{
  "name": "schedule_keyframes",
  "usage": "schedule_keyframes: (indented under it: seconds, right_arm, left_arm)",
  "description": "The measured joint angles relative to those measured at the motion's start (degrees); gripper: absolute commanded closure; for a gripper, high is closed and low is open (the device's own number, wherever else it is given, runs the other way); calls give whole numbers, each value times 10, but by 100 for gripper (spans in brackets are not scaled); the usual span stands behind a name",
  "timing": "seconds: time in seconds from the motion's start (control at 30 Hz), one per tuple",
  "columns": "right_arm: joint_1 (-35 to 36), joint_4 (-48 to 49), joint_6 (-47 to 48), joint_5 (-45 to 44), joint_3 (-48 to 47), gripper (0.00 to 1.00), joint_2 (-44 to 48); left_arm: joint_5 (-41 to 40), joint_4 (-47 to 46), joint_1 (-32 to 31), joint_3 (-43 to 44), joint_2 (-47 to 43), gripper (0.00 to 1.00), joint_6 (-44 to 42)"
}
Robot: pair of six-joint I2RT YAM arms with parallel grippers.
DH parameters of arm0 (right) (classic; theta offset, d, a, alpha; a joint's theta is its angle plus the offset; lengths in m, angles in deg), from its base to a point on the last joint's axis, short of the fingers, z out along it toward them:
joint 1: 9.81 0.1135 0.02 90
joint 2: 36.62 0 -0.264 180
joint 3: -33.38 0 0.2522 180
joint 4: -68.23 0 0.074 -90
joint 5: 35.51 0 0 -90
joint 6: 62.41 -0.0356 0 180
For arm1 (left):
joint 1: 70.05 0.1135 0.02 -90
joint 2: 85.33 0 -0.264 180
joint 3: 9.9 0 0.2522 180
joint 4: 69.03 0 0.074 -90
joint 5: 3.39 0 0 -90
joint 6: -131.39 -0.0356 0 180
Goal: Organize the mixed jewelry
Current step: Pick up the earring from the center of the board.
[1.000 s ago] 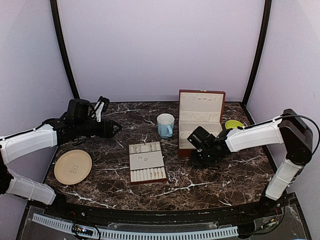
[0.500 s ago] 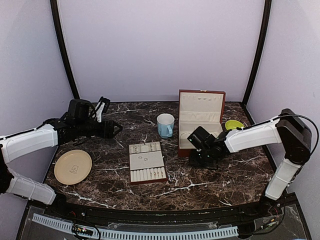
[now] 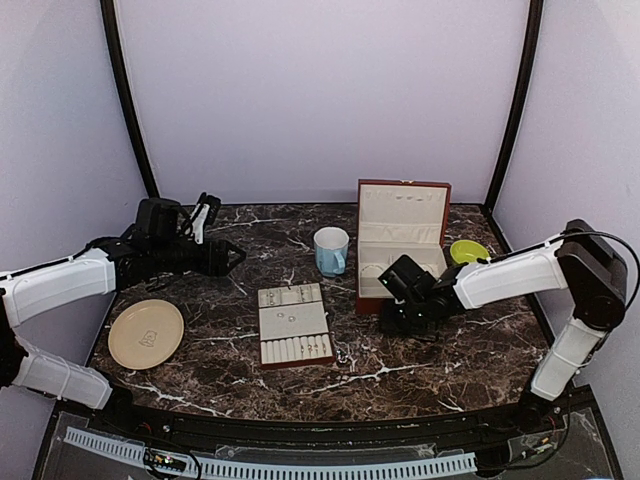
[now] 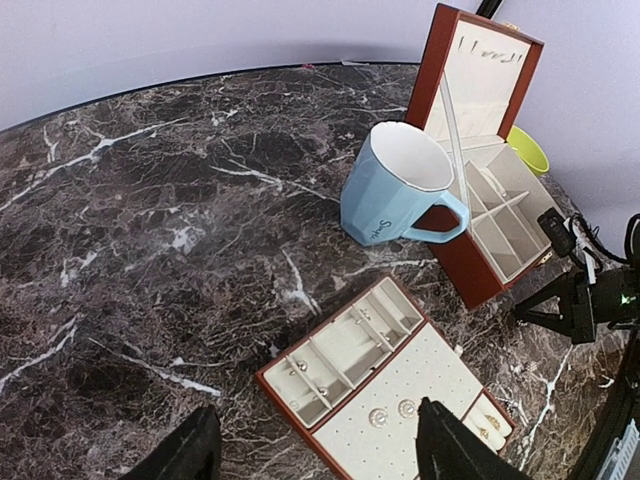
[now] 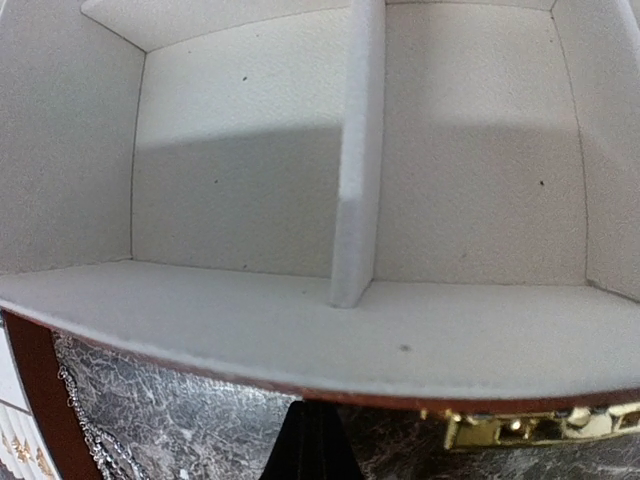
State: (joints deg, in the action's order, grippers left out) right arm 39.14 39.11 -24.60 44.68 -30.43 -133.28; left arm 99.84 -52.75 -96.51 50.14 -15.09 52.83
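Nudging the box (image 5: 300, 335) looks the main risk: the right gripper (image 5: 312, 447), jaws pressed together with nothing seen between them, sits low at its front wall. A fine chain (image 5: 88, 430) shows lower left in that view, beside the box, and could snag. Studs (image 4: 390, 412) rest in the tray (image 4: 285, 395). The mug (image 4: 398, 195) stands between tray and box. The left gripper (image 3: 228, 258), jaws wide, hovers upper left.

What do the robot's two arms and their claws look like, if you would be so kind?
Both arms are alike: the left arm and the right arm have smooth, rounded white link covers with black joints and black wrist sections. A thin black cable loops past the right arm's elbow. The left claw and the right claw are black, each with two slim tapering fingers.
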Motion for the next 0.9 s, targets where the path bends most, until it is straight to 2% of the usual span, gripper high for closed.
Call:
schedule_keyframes:
  seconds: [0.2, 0.37, 0.63, 0.77, 0.9]
  right_arm:
    - [0, 14, -4, 24, 40, 100, 44]
    - [0, 28, 1, 49, 45, 100, 72]
    - [0, 34, 40, 129, 15, 100, 92]
    - [0, 62, 46, 173, -3, 100, 92]
    - [7, 104, 45, 210, -19, 100, 78]
  left_arm:
    - [23, -39, -3, -18, -1, 33, 30]
    - [54, -82, -30, -47, -1, 35, 39]
    - [130, -129, -93, -51, -7, 34, -47]
    - [132, -130, -116, -40, -7, 35, -107]
    - [120, -138, -121, -39, -1, 36, -118]
